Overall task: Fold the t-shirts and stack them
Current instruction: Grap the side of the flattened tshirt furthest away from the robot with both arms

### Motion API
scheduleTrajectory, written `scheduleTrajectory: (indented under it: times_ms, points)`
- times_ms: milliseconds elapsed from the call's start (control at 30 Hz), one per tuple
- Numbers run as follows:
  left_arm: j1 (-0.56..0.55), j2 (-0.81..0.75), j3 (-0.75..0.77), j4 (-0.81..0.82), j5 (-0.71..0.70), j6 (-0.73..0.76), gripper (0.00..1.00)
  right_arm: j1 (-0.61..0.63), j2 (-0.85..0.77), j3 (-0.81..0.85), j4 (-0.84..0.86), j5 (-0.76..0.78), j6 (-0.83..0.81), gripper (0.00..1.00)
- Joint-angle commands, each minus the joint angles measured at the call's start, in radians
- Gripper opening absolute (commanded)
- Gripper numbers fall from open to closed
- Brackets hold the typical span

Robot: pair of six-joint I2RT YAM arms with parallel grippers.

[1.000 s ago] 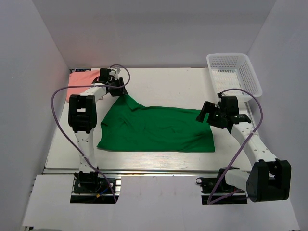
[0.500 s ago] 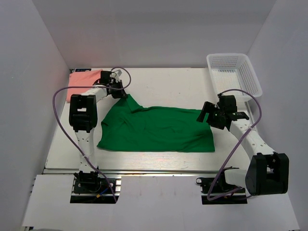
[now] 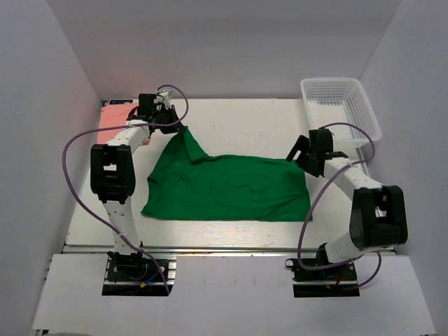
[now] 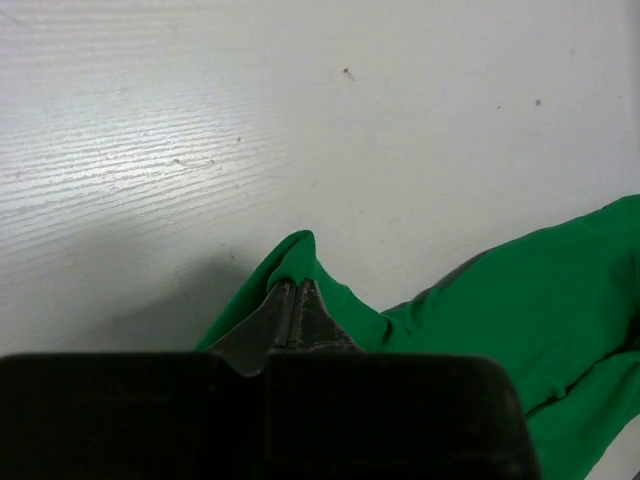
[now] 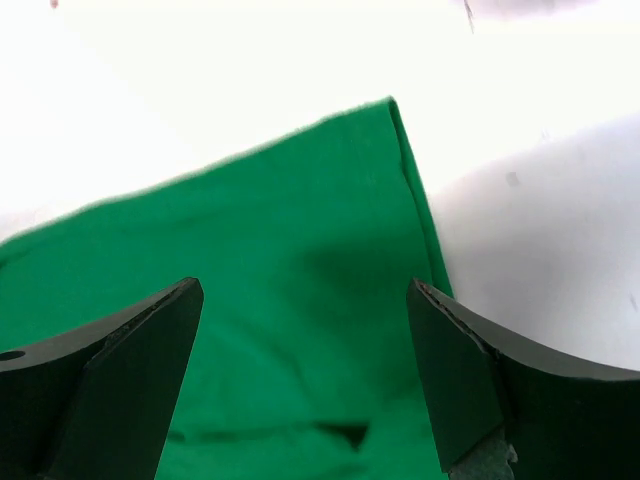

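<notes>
The green t-shirt [image 3: 224, 185] lies spread across the middle of the table. My left gripper [image 3: 179, 129] is shut on its far left corner and holds that corner pulled up toward the back; the left wrist view shows the pinched cloth [image 4: 300, 255] at the fingertips [image 4: 285, 300]. My right gripper [image 3: 297, 155] is open and empty, just above the shirt's far right corner [image 5: 385, 110], which shows between its fingers [image 5: 130, 360]. The salmon pink t-shirt [image 3: 112, 119] lies at the far left corner of the table, partly behind the left arm.
A white mesh basket [image 3: 341, 105] stands at the back right, just beyond the right arm. White walls close in the table [image 3: 245, 119] on the left, back and right. Purple cables loop beside both arms.
My left gripper has lifted the shirt's far left corner higher, stretching the cloth. My right gripper has moved back toward the far right corner of the shirt, still open.
</notes>
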State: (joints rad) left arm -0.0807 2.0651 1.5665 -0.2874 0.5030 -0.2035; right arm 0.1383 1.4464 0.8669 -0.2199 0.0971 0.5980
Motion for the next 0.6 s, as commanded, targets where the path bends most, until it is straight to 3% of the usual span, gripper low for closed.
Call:
scheduleTrajectory:
  times_ms: [0,367,567]
  points:
    - [-0.001,-0.077,-0.005,-0.007,0.035,-0.001,0.0,0.026,0.096,0.096,0.067,0.098,-0.042,0.88]
    - [0.009,-0.076,0.004,-0.079,-0.029,0.018,0.0,0.066,0.36,0.322,-0.047,0.38,-0.061,0.88]
    - [0.009,-0.076,0.004,-0.088,-0.04,0.018,0.0,0.066,0.442,0.368,-0.076,0.379,-0.049,0.88]
